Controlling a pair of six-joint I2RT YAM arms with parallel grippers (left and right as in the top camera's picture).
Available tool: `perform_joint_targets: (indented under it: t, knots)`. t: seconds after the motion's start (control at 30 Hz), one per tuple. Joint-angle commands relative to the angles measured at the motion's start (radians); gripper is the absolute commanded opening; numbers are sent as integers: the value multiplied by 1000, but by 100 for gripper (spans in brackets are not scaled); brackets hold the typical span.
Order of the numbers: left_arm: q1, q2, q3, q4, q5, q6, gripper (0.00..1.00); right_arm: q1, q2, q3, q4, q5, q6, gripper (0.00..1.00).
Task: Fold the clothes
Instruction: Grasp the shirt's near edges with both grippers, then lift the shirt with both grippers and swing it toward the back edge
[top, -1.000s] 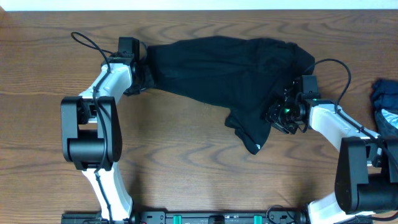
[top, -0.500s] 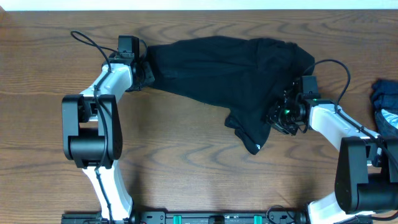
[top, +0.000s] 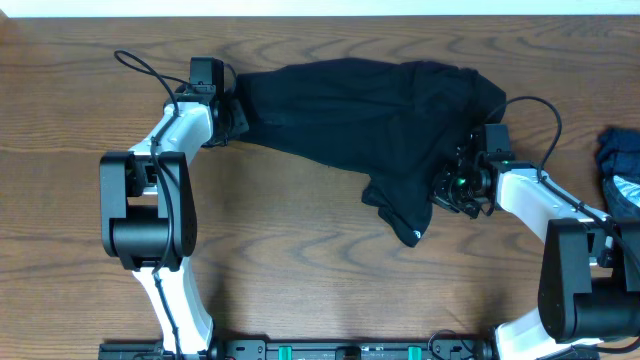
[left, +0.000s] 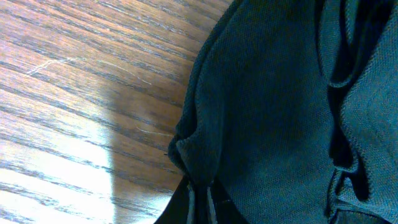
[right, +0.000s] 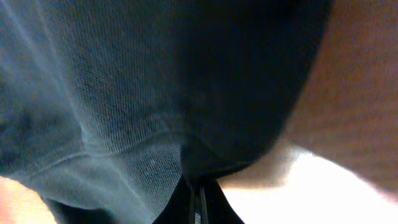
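Observation:
The clothes (top: 370, 125), a black soft top, lie crumpled across the far half of the wooden table, with a flap hanging down toward the front at the right. At the garment's left edge my left gripper (top: 233, 112) is shut on a pinch of the fabric (left: 199, 158). My right gripper (top: 447, 190) is shut on the fabric's lower right edge (right: 205, 158). In both wrist views a fold of dark cloth runs down into the closed jaws at the bottom of the frame.
A dark blue bundle (top: 622, 165) with pale patches lies at the table's right edge, beside the right arm. A black cable (top: 140, 68) attached to the left arm loops above it. Bare wood (top: 300, 260) lies in front of the garment.
Both grippers have closed onto the fabric. The left gripper shifted slightly toward the garment's edge; the garment itself has barely moved.

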Motion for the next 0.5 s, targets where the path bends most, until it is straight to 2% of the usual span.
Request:
perform_joint_targets:
  t: [0.0,0.27,0.47]
  knots:
    - [2,4,-6,-17,3,-2,6,-15,20,8,3,103,-59,1]
    - [2,-206,-5,-74,-92,-2,6,-16,-42,230,-176,225,-177,2]
    - [2,-409,-5,-145,-145,-2,6,-16,-58,378,-285,228,-246,1]
